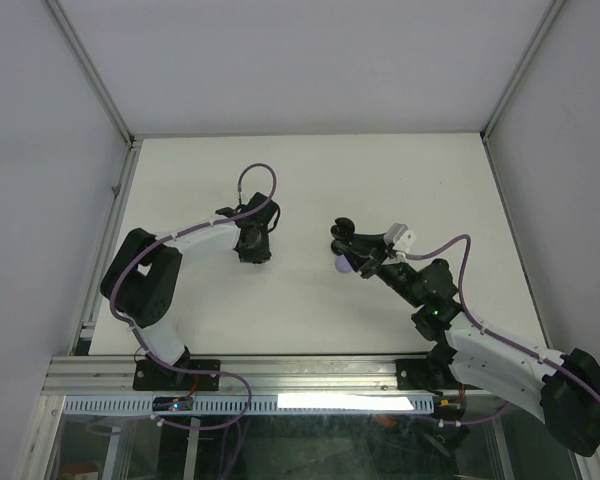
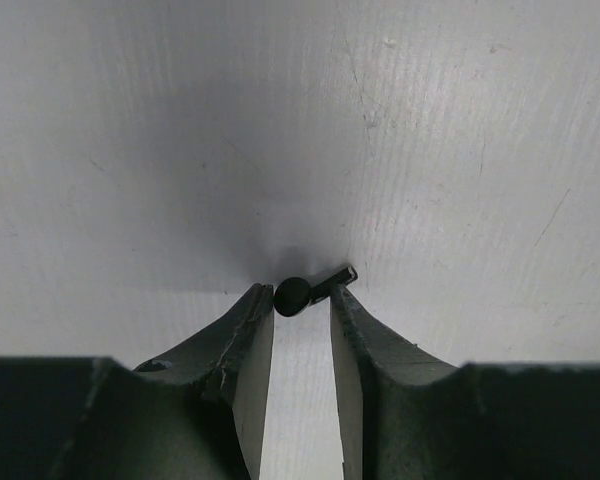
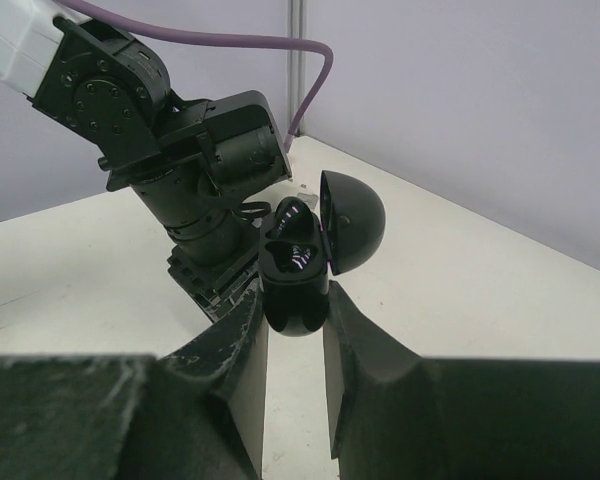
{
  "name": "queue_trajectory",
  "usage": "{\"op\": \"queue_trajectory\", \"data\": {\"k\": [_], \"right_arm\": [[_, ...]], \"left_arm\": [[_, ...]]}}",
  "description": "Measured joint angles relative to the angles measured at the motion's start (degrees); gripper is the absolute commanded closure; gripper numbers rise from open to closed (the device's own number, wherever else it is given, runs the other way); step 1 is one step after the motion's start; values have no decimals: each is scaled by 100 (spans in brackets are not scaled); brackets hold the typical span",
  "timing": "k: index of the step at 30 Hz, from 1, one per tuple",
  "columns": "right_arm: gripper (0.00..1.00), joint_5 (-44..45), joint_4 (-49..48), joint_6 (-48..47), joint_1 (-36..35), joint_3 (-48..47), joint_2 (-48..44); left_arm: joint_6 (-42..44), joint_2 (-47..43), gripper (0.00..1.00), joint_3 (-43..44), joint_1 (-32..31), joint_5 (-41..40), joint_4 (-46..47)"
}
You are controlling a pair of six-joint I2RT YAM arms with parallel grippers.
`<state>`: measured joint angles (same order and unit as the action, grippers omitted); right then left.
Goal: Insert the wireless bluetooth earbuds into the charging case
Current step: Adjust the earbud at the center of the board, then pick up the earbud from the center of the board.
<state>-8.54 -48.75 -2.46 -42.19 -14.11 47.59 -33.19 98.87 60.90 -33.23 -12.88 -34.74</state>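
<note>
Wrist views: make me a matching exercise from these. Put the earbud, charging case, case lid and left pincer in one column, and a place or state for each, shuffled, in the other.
Column one
1. earbud
2. charging case
3. case lid
4. left pincer

Column two
A. hinged back, open
B. clamped in the right pincer
C. tips down at the table, jaws apart
D. lying on the table between two fingertips

Pairs: 1-D, 2-B, 3-A, 4-C
</note>
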Motion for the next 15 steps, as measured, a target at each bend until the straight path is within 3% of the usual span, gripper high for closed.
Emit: {"op": "queue_trajectory", "data": {"k": [11, 15], "right_arm": [[100, -96, 0, 44, 0, -2, 48], [100, -120, 2, 46, 0, 0, 48]], "left_arm": [[17, 46, 75, 7, -17, -131, 46], [111, 52, 70, 24, -17, -273, 48]]}}
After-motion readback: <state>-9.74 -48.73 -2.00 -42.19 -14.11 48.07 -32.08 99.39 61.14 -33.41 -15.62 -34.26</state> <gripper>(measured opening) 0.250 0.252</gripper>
